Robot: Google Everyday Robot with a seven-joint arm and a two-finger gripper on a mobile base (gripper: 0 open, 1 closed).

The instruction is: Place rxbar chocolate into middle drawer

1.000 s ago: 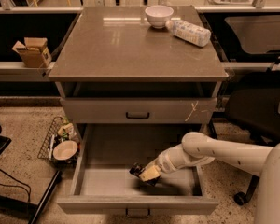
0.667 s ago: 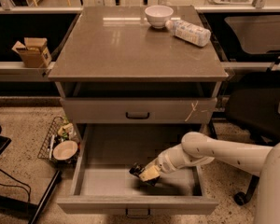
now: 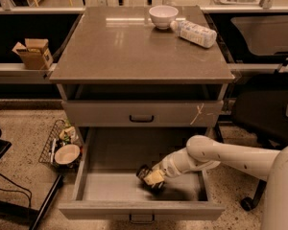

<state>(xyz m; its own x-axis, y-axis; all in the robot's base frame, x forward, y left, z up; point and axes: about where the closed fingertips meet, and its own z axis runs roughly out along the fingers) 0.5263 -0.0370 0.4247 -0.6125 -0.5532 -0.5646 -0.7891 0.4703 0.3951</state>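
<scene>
The middle drawer (image 3: 110, 186) stands pulled open at the bottom of the grey cabinet, showing its pale grey inside and a plain front with a small dark handle. My gripper (image 3: 151, 176) reaches in from the right and sits low over the drawer floor, near the middle front. A small dark shape, which looks like the rxbar chocolate (image 3: 143, 170), is right at the gripper's tip, close to the drawer floor. I cannot tell whether it is held or lying there.
A closed drawer with a pale scratch mark (image 3: 198, 113) is above the open one. On the cabinet top are a white bowl (image 3: 163, 16) and a lying white bottle (image 3: 196, 32). A wire basket (image 3: 62, 147) stands left on the floor, a black chair (image 3: 264, 109) right, a cardboard box (image 3: 33, 52) far left.
</scene>
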